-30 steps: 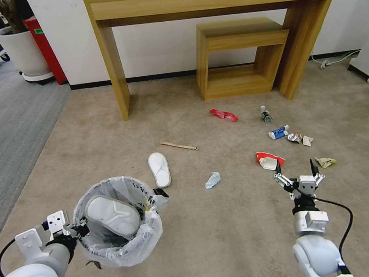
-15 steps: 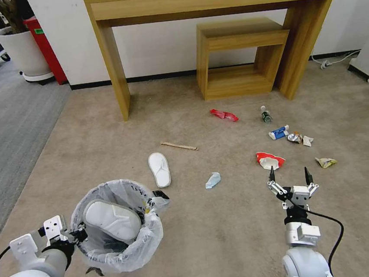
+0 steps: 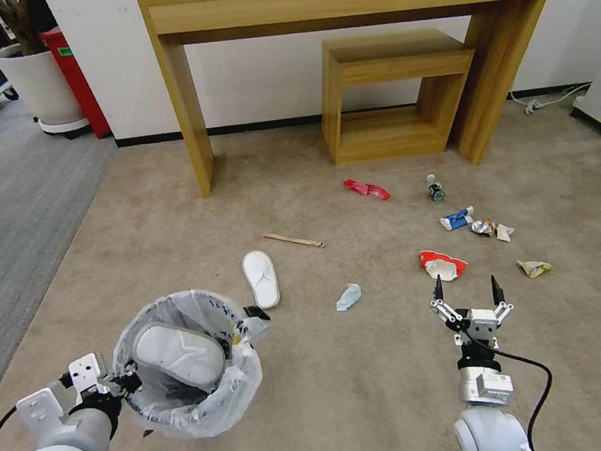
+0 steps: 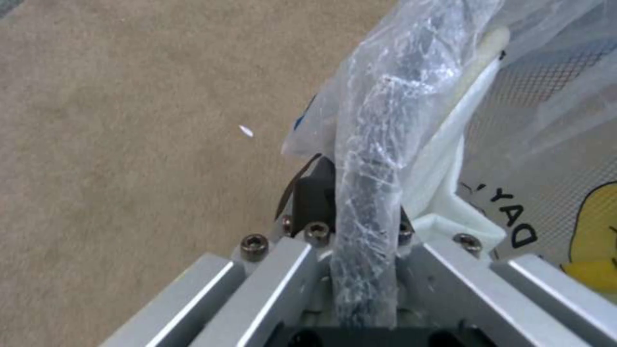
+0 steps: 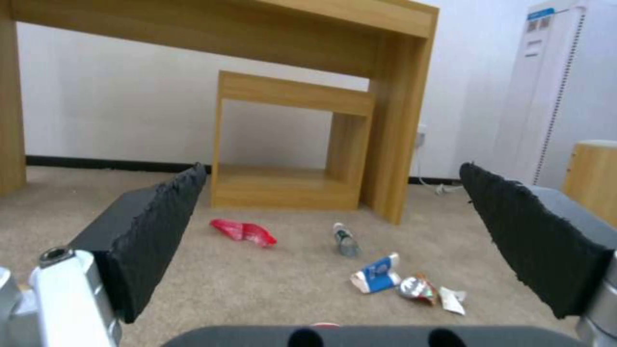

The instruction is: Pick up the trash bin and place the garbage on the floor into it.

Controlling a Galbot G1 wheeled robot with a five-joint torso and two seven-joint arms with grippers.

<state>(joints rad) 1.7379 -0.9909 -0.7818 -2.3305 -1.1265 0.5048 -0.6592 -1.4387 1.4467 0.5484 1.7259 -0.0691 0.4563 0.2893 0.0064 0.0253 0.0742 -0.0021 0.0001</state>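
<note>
While my left gripper [image 3: 121,382] is clamping the trash bin [image 3: 186,364] rim, I'm hovering the wide-open, empty right gripper [image 3: 466,289] just short of the red-white cup [image 3: 442,265], likely next.

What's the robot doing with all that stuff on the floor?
It's tidying up. Its left gripper is clamped on the rim of the trash bin, which already has one white slipper inside. Its right gripper hangs open just short of a red-white cup on the carpet. The other slipper, a tissue, a wooden stick, a red wrapper and a small bottle lie scattered on the floor.
</note>
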